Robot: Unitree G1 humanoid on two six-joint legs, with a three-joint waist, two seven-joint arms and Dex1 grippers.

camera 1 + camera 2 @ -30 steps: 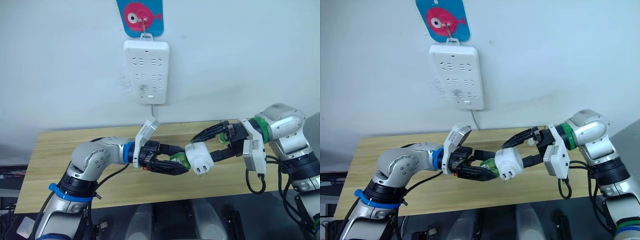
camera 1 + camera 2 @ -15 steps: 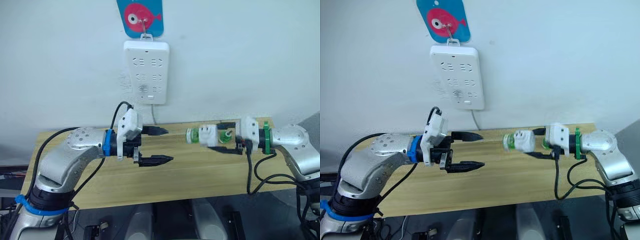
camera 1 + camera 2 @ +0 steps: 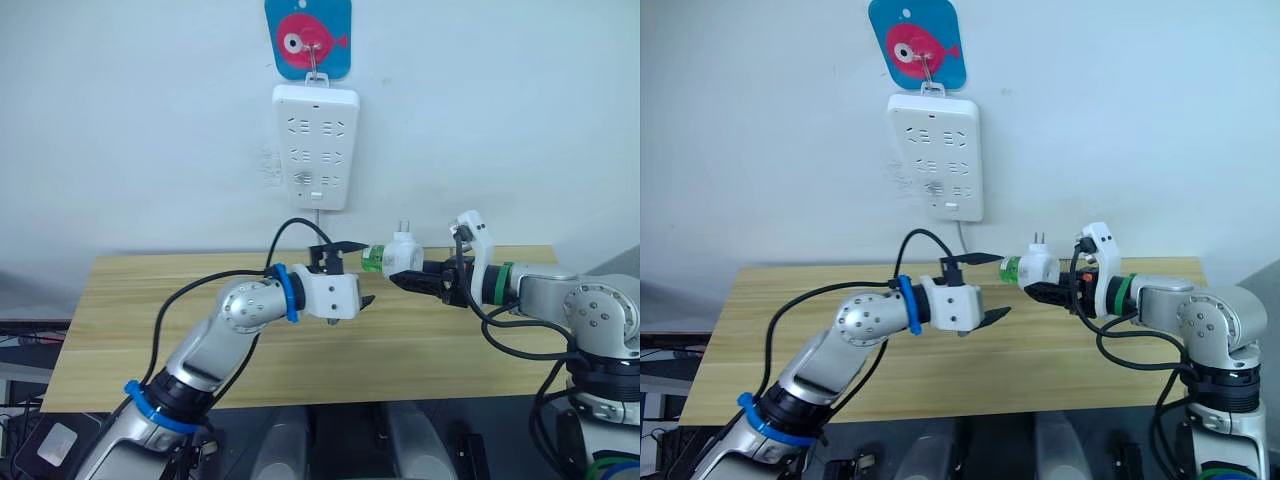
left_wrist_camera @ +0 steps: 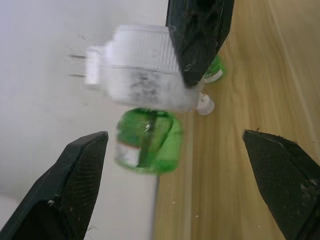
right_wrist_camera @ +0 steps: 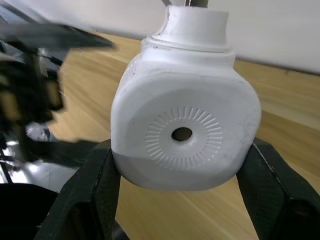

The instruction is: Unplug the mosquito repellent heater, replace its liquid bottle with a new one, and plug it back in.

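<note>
My right gripper (image 3: 412, 276) is shut on the white mosquito repellent heater (image 3: 403, 255), held above the table with its two prongs pointing up. In the right wrist view its face with the round hole (image 5: 182, 134) sits between the black fingers (image 5: 95, 195). A green liquid bottle (image 3: 372, 261) sticks out of the heater toward my left arm. My left gripper (image 3: 367, 271) is open, and the bottle (image 4: 147, 140) lies just ahead of its spread fingertips (image 4: 75, 190), not touching them. Another green piece (image 4: 216, 70) peeks out behind the right finger.
A white power strip (image 3: 315, 145) hangs on the wall under a blue fish hanger (image 3: 308, 38), above and left of the heater. The wooden table (image 3: 130, 320) runs below both arms, and a black cable loops over my left forearm.
My left gripper let go of the green bottle, opened and drew back, then came close to it again. My right gripper turned the heater prongs-up. The camera shifted too.
</note>
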